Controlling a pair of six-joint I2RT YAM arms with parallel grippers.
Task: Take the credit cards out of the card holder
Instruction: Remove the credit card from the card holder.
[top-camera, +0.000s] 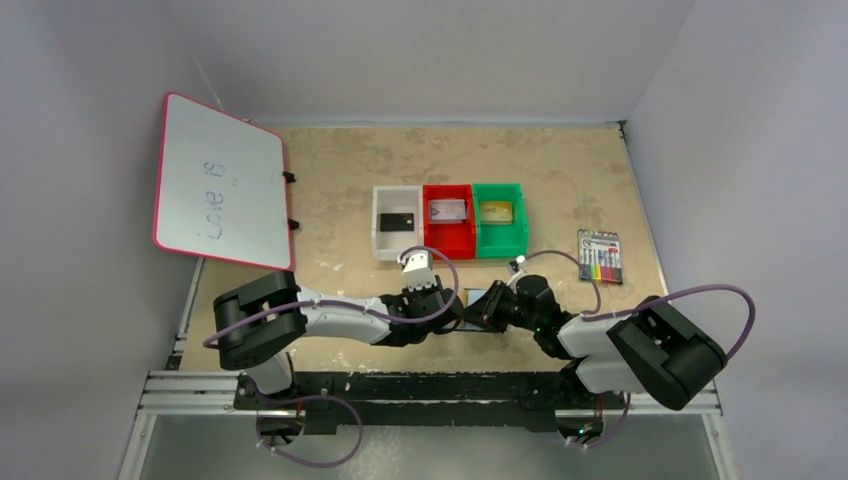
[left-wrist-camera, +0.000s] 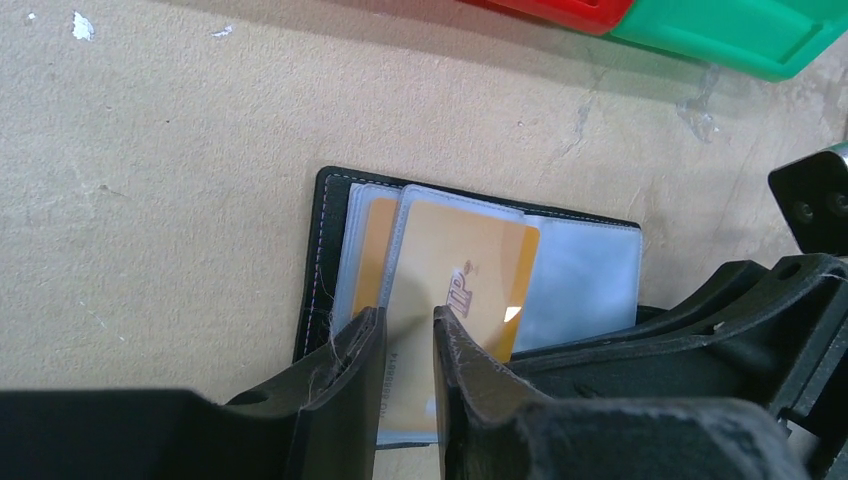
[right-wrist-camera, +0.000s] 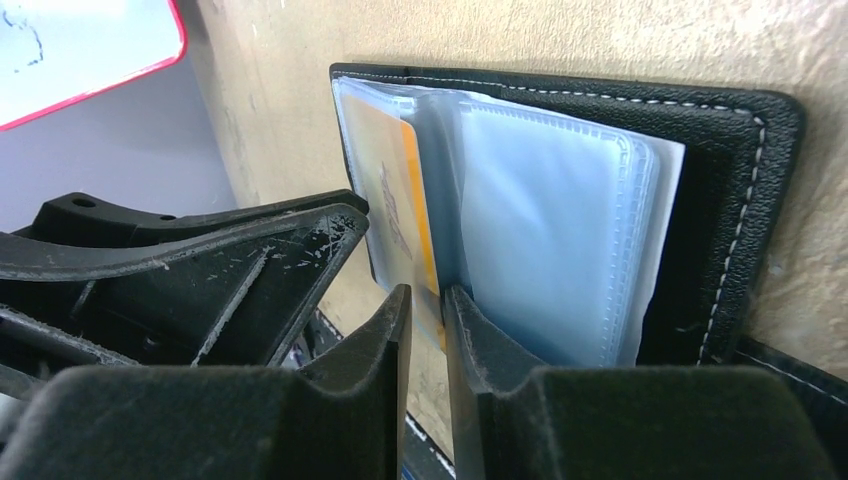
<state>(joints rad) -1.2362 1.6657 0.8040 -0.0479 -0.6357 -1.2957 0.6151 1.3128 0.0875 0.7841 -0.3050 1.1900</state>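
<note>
From overhead I see a worn tan table (top-camera: 350, 160) boxed in by pale grey walls. A red-framed whiteboard (top-camera: 220, 180) tilts over its upper-left edge. At centre frame sit a white bin (top-camera: 379, 225), a red bin (top-camera: 448, 243) and a green bin (top-camera: 498, 243). They hold a black card (top-camera: 397, 221), a silver card (top-camera: 448, 210) and a gold card (top-camera: 496, 211) in that order. A marker pack (top-camera: 599, 257) lies to the right.

My left arm (top-camera: 340, 315) and right arm (top-camera: 600, 340) fold low and meet at lower centre over the open card holder (right-wrist-camera: 720, 200). The right gripper (right-wrist-camera: 427, 292) is pinched narrow on an upright clear sleeve of it. The left gripper (left-wrist-camera: 405, 318) is also narrow, over the sleeve with an orange card (left-wrist-camera: 470, 270). I cannot tell whether it grips.
</note>
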